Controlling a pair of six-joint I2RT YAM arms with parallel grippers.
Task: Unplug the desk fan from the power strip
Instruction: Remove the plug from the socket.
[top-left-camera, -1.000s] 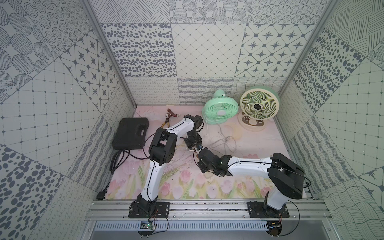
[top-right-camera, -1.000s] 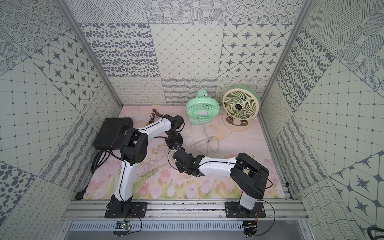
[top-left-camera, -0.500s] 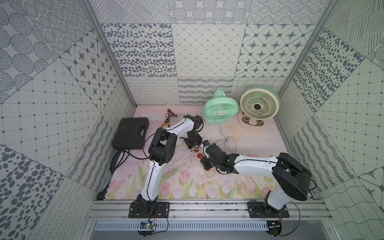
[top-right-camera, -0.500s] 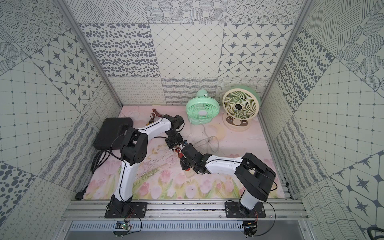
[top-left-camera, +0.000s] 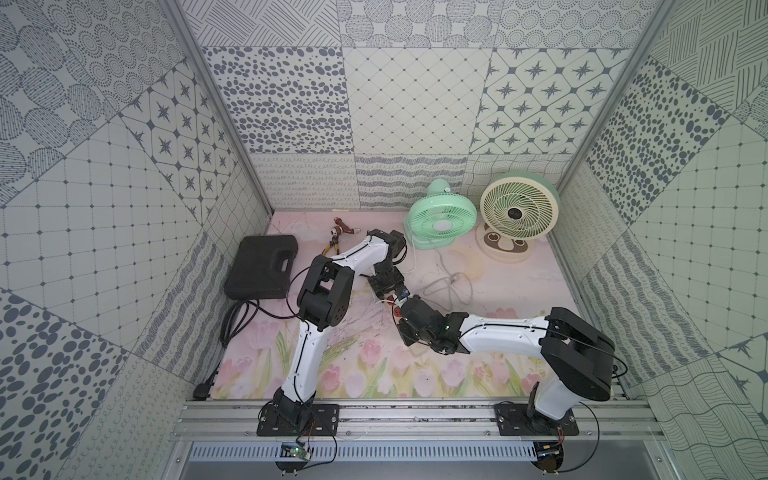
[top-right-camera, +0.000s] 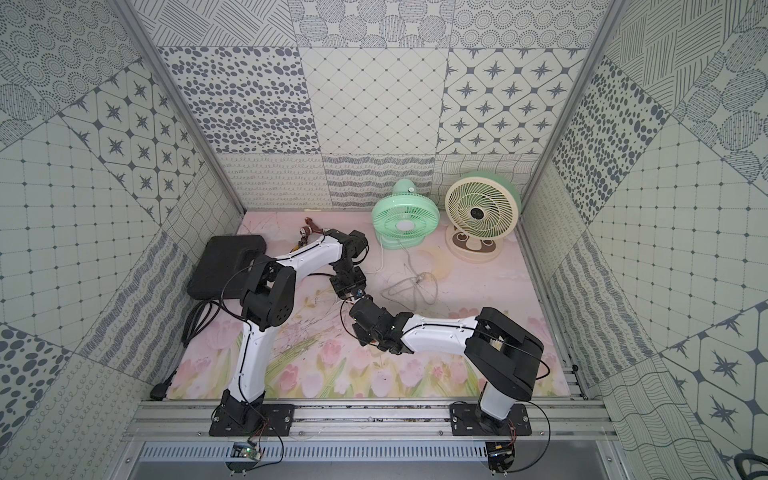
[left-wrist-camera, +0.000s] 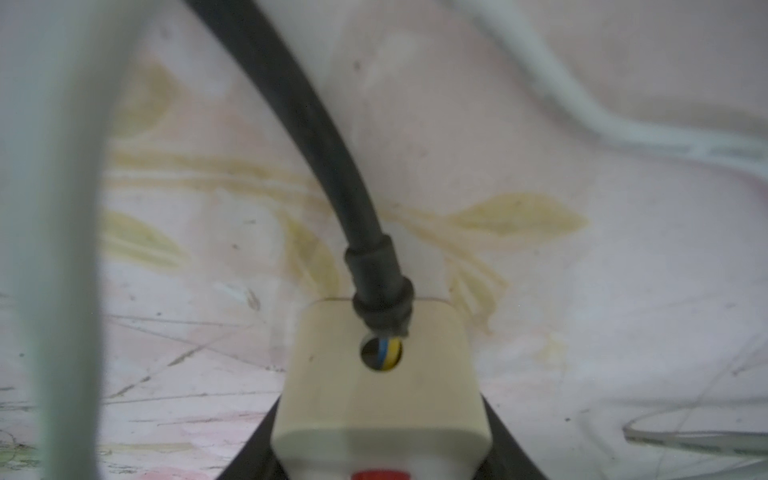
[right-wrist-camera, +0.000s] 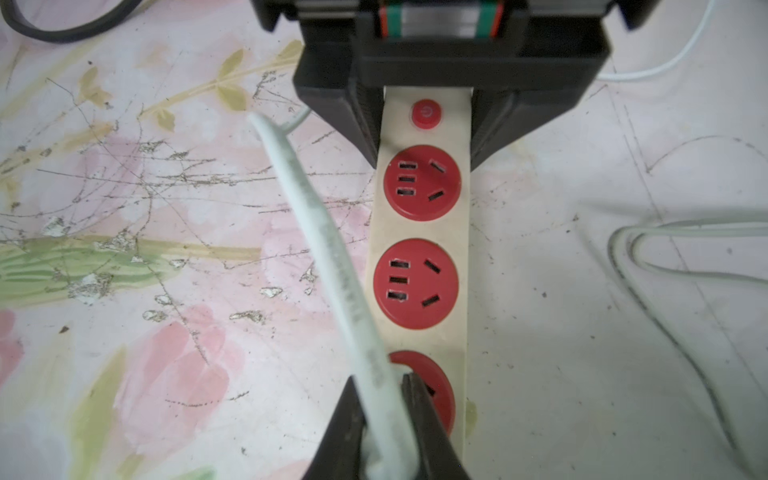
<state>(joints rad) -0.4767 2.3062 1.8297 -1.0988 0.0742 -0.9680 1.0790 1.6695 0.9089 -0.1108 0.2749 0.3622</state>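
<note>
The cream power strip (right-wrist-camera: 424, 232) lies on the floral mat, its red switch and two free red sockets showing. My left gripper (right-wrist-camera: 428, 104) is shut on its switch end, where the black cord (left-wrist-camera: 332, 145) comes out; the strip's end (left-wrist-camera: 380, 395) shows at the bottom of the left wrist view. My right gripper (right-wrist-camera: 384, 399) is shut on a white plug and cord (right-wrist-camera: 324, 232) over the third socket. I cannot tell whether the pins sit in it. In both top views the two grippers (top-left-camera: 388, 286) (top-left-camera: 405, 307) meet mid-mat, hiding the strip. A mint desk fan (top-left-camera: 440, 220) stands at the back.
A cream fan (top-left-camera: 517, 212) stands beside the mint one. Loose pale cord loops (top-left-camera: 451, 286) lie right of the grippers. A black case (top-left-camera: 262, 266) and pliers (top-left-camera: 336, 237) are at the back left. Coiled black cable (top-left-camera: 235, 324) lies along the left wall.
The right arm swung out toward the back right half a second ago, uncovering red sockets, and has come back over the strip. The left arm has stayed put.
</note>
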